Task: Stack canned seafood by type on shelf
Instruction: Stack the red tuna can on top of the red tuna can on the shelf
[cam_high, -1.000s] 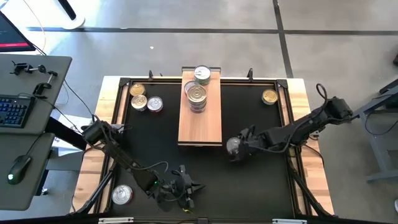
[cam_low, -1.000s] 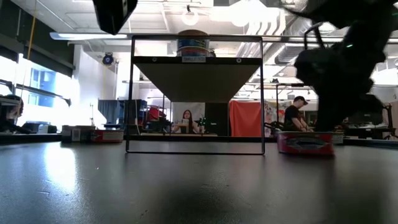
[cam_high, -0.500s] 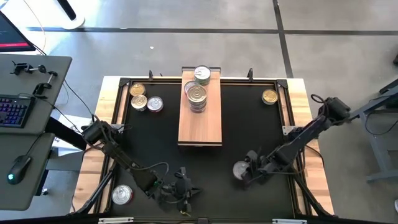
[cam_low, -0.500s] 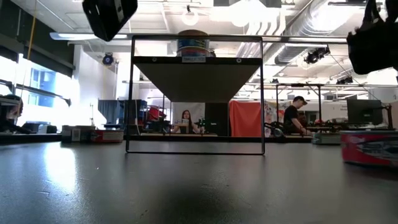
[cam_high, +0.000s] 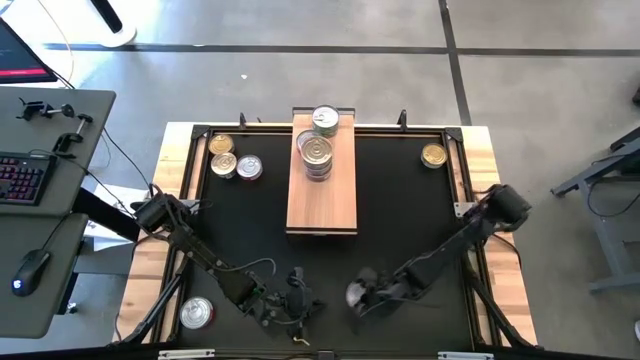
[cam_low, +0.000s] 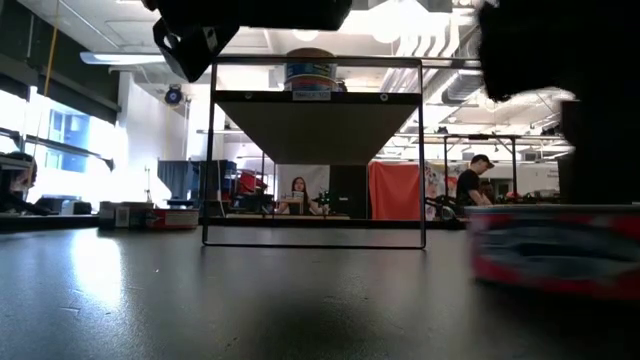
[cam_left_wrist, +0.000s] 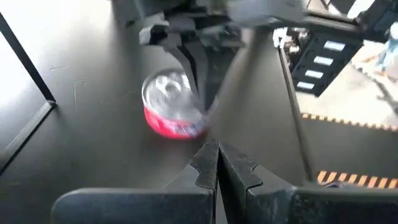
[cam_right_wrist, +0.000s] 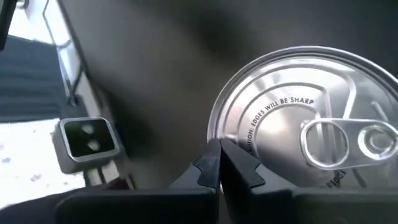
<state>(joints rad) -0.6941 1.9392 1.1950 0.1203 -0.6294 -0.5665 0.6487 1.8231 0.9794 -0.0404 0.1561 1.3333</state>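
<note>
The right gripper (cam_high: 368, 298), fingers pressed together, is pushing against a silver-topped, red-sided can (cam_right_wrist: 298, 127) lying just beyond its fingertips on the black mat (cam_high: 400, 200), while the left gripper (cam_high: 300, 308), fingers likewise closed, is hovering nearby.

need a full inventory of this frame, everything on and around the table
shelf: 1, light wood, back middle of the mat
stacked tins: 2 stacks, silver lids, back end of shelf
left tins: 3, two gold and one silver, back left of mat
gold tin: 1, back right corner
red tin: 1, silver lid, front middle, at right claw
corner tin: 1, silver lid, red side, front left edge
mat: 1, black, covers table
keyboard: 1, dark, side desk on the left
mouse: 1, dark, same desk
left claw: shut, front middle
right claw: shut, against red tin
</note>
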